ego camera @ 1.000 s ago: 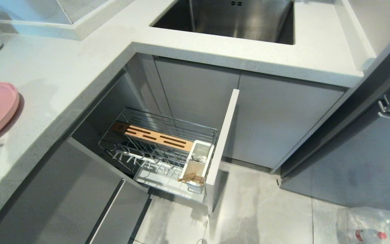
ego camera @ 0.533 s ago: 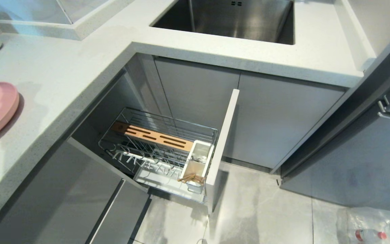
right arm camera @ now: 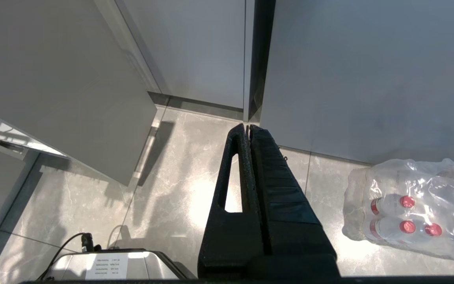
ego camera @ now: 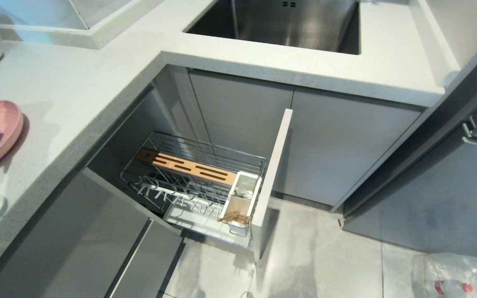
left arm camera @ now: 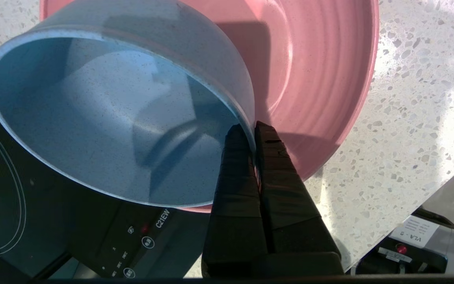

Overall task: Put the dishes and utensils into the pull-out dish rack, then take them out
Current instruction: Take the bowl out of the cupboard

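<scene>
Left gripper (left arm camera: 253,132) pinching bowl (left arm camera: 105,118) rim

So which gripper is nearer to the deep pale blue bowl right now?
Left. The left gripper is clamped on the rim of the deep pale blue bowl above the pink plate. The right gripper hangs shut over the floor, bowl nowhere near.
</scene>
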### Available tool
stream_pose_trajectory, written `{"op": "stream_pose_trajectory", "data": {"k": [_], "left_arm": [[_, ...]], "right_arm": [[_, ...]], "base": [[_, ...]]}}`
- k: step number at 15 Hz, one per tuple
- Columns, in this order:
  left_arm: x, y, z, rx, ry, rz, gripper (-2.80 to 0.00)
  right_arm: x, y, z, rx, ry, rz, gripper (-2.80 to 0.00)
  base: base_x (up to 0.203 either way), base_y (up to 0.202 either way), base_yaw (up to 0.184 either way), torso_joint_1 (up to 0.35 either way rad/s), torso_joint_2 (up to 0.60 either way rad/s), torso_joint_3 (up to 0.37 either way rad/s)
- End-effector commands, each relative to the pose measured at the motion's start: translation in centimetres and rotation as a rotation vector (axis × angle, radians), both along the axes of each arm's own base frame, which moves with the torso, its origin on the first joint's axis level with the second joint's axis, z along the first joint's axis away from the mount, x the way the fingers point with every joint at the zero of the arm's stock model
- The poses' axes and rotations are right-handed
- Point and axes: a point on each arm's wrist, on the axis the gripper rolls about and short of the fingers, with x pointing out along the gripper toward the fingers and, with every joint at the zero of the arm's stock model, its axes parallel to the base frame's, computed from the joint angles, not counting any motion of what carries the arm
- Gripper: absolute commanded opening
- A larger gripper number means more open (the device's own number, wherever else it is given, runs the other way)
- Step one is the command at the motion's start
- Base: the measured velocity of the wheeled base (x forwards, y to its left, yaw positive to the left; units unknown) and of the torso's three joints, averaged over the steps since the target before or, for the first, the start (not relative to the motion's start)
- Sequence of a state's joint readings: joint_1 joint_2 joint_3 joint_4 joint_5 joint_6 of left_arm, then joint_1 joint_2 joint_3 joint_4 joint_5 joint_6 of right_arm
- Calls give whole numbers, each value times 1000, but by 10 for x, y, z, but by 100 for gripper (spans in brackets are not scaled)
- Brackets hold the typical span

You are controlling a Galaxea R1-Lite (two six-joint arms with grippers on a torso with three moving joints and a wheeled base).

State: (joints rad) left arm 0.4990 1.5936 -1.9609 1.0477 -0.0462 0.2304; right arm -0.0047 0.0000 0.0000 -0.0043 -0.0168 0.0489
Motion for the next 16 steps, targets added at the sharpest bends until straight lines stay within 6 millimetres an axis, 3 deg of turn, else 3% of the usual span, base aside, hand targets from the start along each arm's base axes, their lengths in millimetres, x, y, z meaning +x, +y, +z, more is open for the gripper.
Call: {"op": "stream_pose_trajectory", "data": {"k": [1, 12, 13, 16], "left_arm": [[2, 1, -2, -7, 14, -2, -280], [4, 2, -4, -16, 22, -5, -280], [4, 1, -4, -16, 22, -8, 0], [3, 1, -2, -12, 8, -6, 0]], "right_arm": [[0, 0, 0, 1, 1, 0, -280], [0, 0, 0, 0, 1, 0, -280], [0, 0, 0, 0, 1, 0, -280], [0, 0, 0, 0, 1, 0, -280]], "base": [[0, 0, 0, 0, 0, 0], [0, 0, 0, 0, 0, 0], [0, 0, 0, 0, 0, 0], [0, 0, 0, 0, 0, 0]]}}
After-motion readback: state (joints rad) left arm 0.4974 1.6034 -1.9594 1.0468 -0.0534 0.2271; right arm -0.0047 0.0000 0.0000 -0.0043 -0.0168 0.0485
